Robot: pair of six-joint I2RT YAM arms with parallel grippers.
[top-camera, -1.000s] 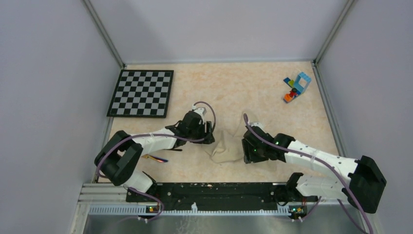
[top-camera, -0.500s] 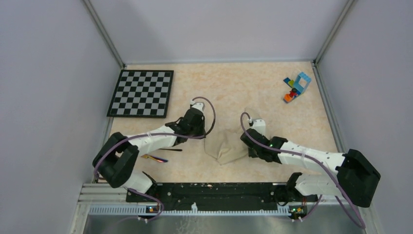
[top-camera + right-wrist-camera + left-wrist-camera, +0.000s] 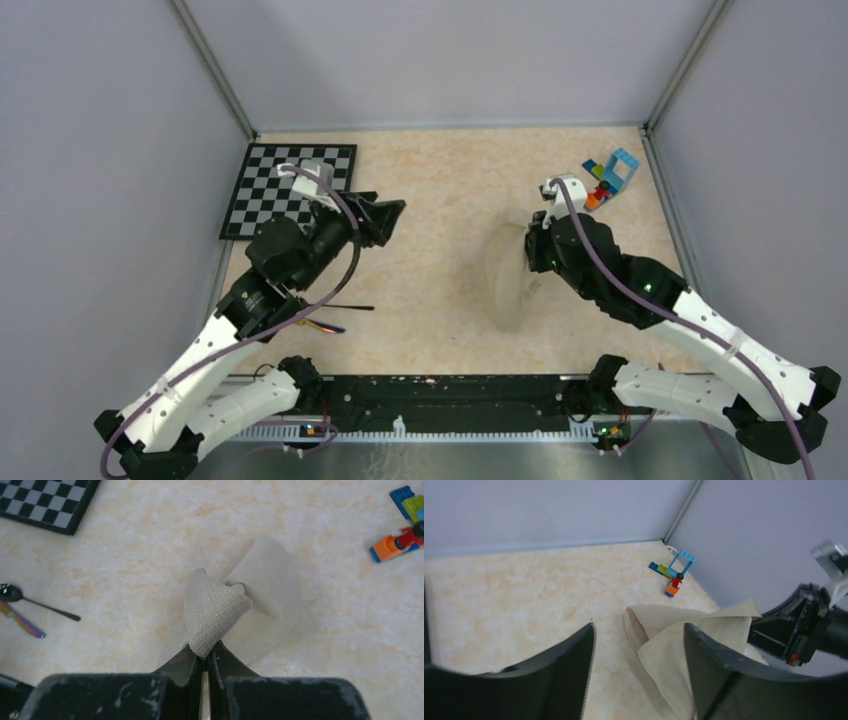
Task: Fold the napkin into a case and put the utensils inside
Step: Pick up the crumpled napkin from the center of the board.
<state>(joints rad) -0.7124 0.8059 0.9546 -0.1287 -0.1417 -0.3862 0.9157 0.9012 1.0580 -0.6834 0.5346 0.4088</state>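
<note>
Hanging from the right hand (image 3: 205,652), which pinches one corner tight, the napkin (image 3: 508,285) droops long and thin down to the surface (image 3: 440,180). The left hand (image 3: 383,217) is open and empty (nothing in it), well apart to the napkin's left. I think it must reach right for the loose end.

The left gripper (image 3: 383,214) has let go of the napkin (image 3: 505,290) and swung up to the upper left, beside the chequered board (image 3: 285,195). The right gripper (image 3: 537,243) has pinched the napkin and lifted it off the bench (image 3: 430,320). It now hangs right of the middle.
</note>
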